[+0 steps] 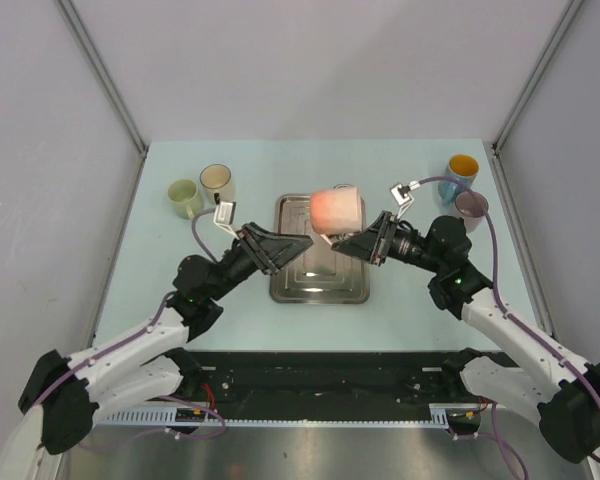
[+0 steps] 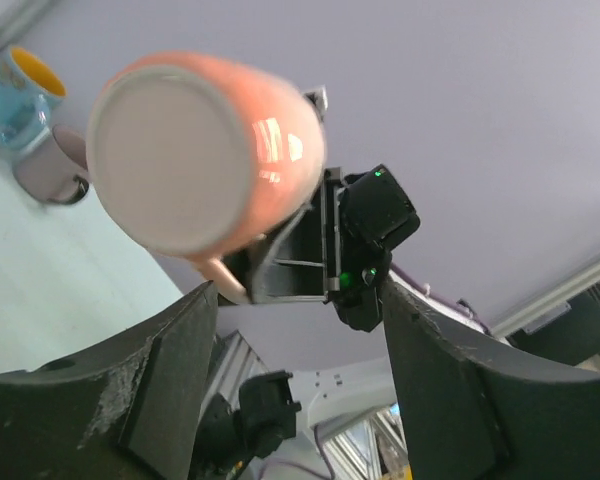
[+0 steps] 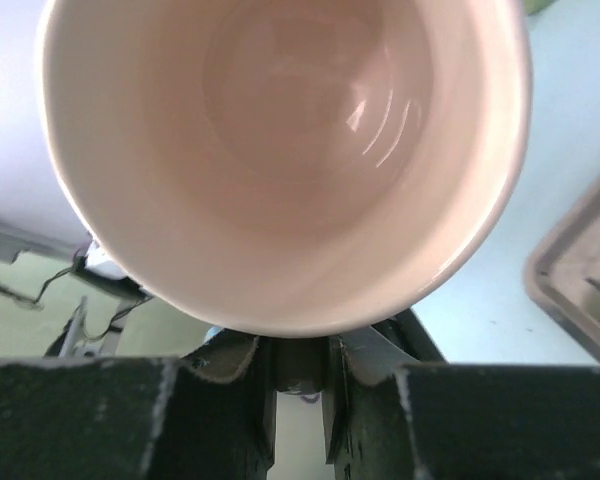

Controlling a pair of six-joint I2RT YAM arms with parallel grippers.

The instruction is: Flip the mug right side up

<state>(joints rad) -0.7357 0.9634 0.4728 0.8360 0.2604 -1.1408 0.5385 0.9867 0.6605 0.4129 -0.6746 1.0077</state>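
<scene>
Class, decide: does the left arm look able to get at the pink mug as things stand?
Probably yes: the left gripper is open and close to the mug, with nothing between them; the right gripper holds it from the other side.

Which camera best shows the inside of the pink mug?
Right wrist: it looks straight into the open mouth of the pink mug. Left wrist shows only its base and outer wall; the top view only its outside, above the tray.

Mug (image 1: 337, 208) over tray (image 1: 318, 290) far end; left cups (image 1: 217, 183) far-left, right cups (image 1: 462, 170) far-right.
</scene>
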